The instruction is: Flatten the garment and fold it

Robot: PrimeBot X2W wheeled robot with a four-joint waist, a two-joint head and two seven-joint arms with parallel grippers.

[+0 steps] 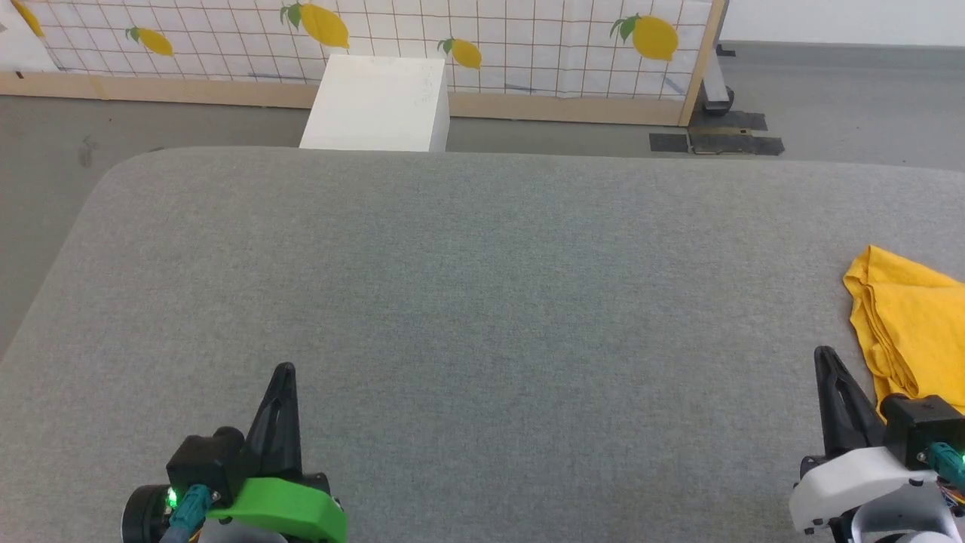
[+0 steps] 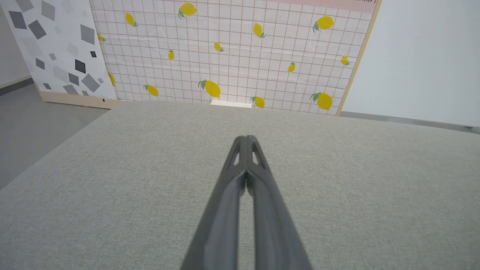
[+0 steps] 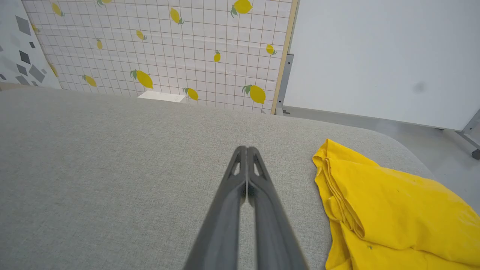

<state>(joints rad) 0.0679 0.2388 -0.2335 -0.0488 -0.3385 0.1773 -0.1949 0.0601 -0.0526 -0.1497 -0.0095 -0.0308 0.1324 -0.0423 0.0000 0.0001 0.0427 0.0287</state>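
The garment (image 1: 912,324), a bright yellow T-shirt, lies in folded layers at the right edge of the grey padded table (image 1: 482,302); part of it runs out of the head view. The right wrist view shows the garment (image 3: 390,217) close on the right, its stacked edges facing my fingers. My right gripper (image 1: 823,354) is shut and empty, just left of the cloth and apart from it; its own view shows the right gripper (image 3: 246,149) with tips pressed together. My left gripper (image 1: 285,369) rests shut and empty at the lower left, and the left gripper (image 2: 245,138) points across bare table.
A white box (image 1: 377,105) stands on the floor beyond the table's far edge. Behind it runs a lemon-print screen (image 1: 482,38) with a wooden frame. Grey floor (image 1: 45,188) lies to the left and far right of the table.
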